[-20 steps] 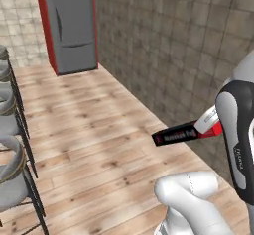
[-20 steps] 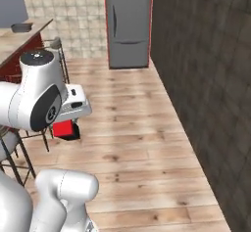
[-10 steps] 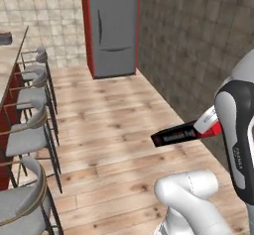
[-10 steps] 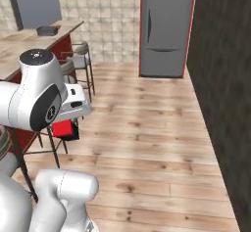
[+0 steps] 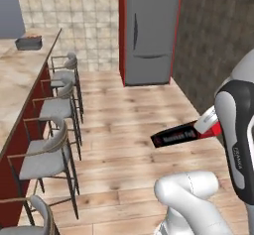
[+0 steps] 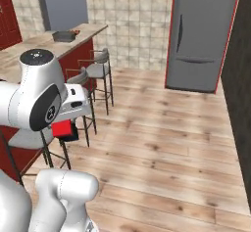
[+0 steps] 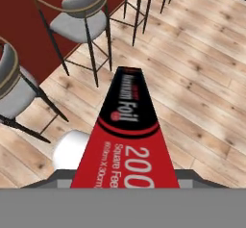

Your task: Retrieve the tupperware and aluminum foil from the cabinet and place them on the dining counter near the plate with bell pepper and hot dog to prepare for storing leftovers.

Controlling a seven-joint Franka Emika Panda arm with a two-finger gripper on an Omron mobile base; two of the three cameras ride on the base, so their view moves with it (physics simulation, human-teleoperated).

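My gripper (image 5: 206, 129) seems clamped on the aluminum foil (image 5: 174, 135) by one end, so swinging toward the dining counter (image 5: 20, 85) could lever it loose.

One aluminum foil (image 5: 174, 137), one tupperware (image 5: 28, 43), one fridge (image 5: 149, 30), perhaps five stools (image 5: 45, 161)

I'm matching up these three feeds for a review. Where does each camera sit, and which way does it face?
Left base view: behind the arm's left, facing the stools, dining counter and fridge; arm lower right, holding the aluminum foil.
Right base view: behind its right, same room; arm lower left.
Hand view: on the hand, looking along the foil down at floor and stools.
Shared: base views both show fridge, counter, tupperware; all show foil, stools.
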